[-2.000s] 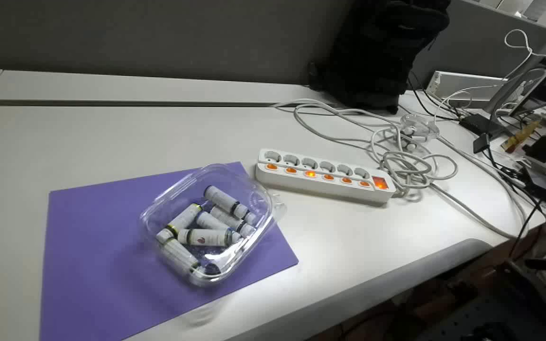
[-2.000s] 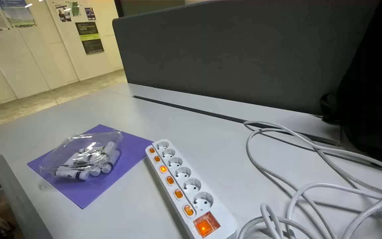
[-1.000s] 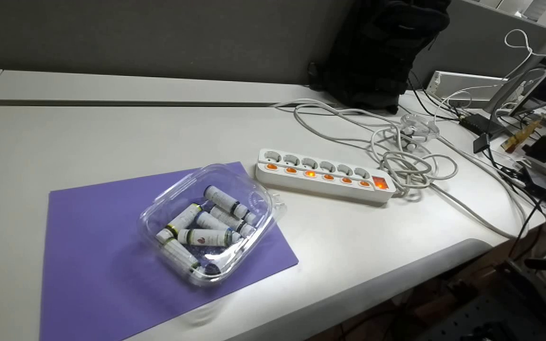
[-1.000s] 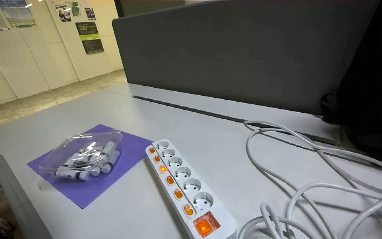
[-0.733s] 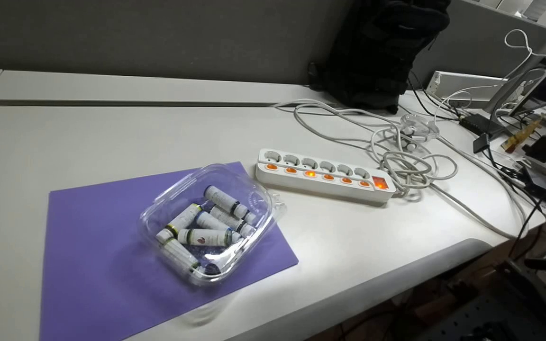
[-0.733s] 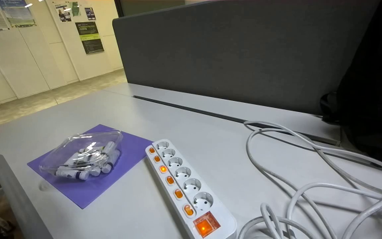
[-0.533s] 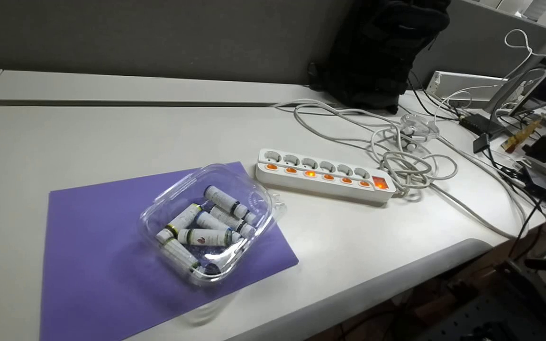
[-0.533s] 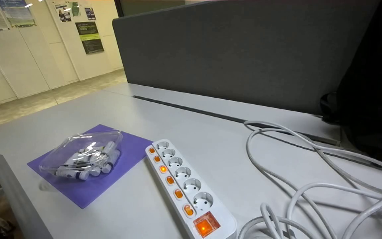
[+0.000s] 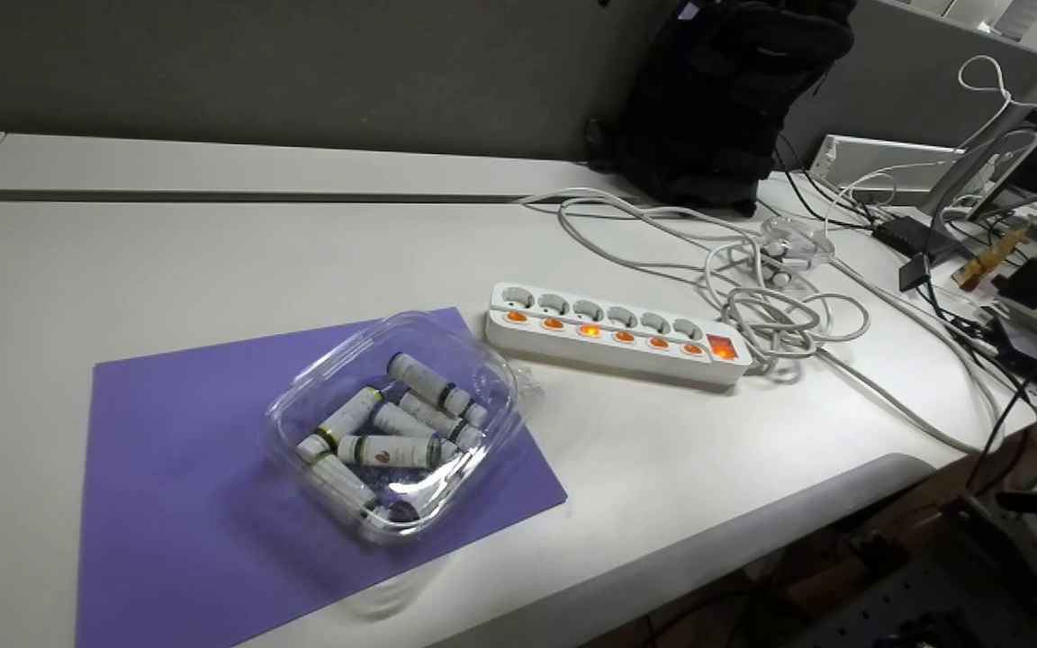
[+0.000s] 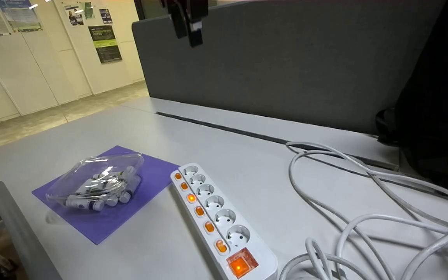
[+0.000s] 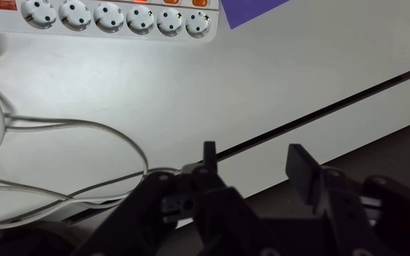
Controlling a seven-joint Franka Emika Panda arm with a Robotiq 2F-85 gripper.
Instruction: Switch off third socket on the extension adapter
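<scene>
My gripper hangs spread and holding nothing, so I'd best pinch it narrow, then press only the lit switch, third from the sheet, on the strip just beside that sheet.

In an exterior view we're looking down from the near side, across the white desk to the dark grey partition — long white plastic power strip around the middle. In an exterior view we're close to that strip's square orange-red switch, angled along it, pale cream wall at far left. Both exterior views share the strip, the flat purple sheet and the clear plastic tray. The wrist view looks steeply down past the black two-fingered gripper, catching the strip — and only the sheet's corner.
</scene>
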